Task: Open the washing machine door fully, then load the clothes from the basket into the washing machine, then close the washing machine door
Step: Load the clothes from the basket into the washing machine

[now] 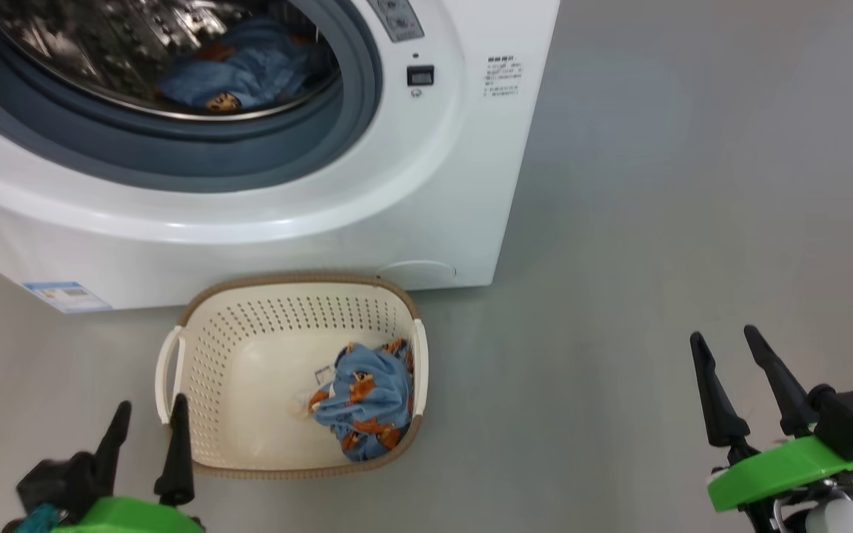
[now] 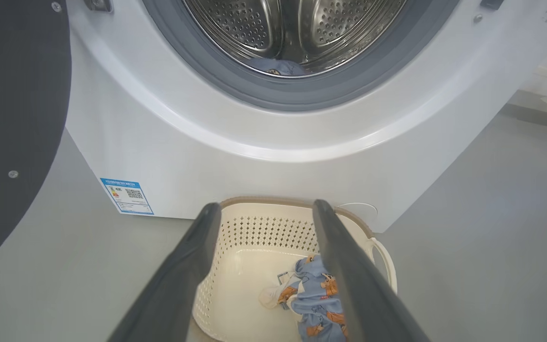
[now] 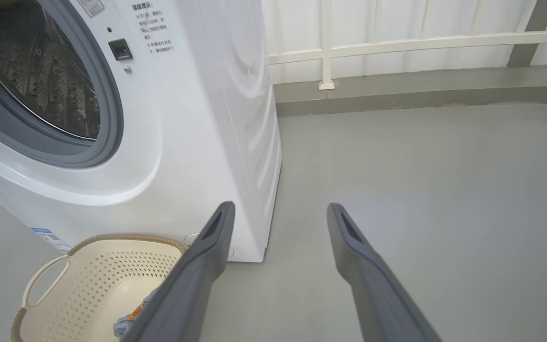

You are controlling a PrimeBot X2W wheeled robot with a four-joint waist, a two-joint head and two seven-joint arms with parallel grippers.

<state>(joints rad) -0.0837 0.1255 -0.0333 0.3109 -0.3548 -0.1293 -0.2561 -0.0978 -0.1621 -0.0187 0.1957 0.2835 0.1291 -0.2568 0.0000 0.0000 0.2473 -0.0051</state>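
One limp, light-looking bundle of blue cartoon-print fabric (image 1: 367, 400), lower centre: we'd pinch a raised fold. Jaws of left gripper (image 1: 152, 403) and right gripper (image 1: 723, 333) gape empty.

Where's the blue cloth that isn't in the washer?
Head view: the cloth lies in the basket, at its right side, in front of the washing machine.

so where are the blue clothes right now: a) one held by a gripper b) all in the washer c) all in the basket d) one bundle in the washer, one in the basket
D: one blue bundle lies inside the washer drum and a second bundle sits in the basket.
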